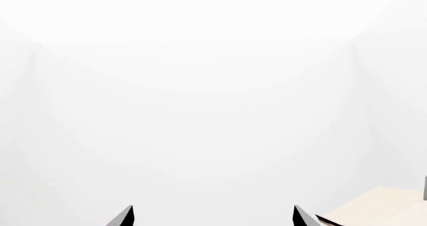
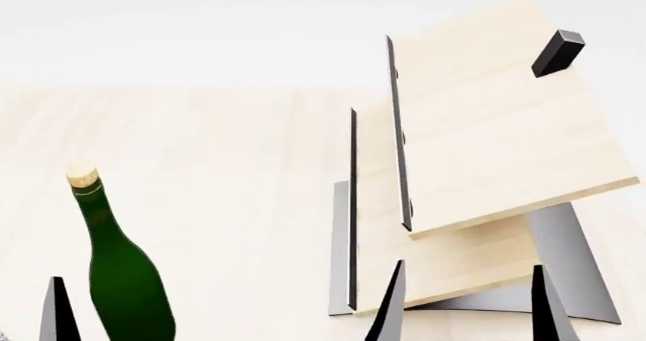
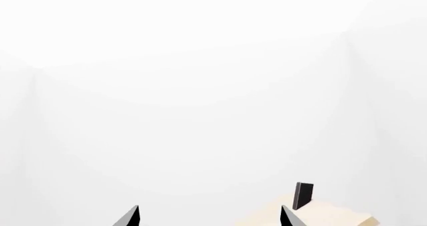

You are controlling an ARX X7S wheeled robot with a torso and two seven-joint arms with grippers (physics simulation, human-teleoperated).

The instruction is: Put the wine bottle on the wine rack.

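Left wrist: left gripper (image 1: 212, 217) fingers apart, nothing between; rack (image 1: 380, 208) corner visible past one tip.
Head: bottle (image 2: 121, 269) upright on table (image 2: 222, 167), near left; rack right of it, well apart. Right gripper (image 2: 470, 303) tips in front of rack.
Right wrist: fingers apart, empty; rack top with black block (image 3: 303, 196) beyond.

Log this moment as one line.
wine bottle upright on table | wine rack empty | left pincer open | right pincer open
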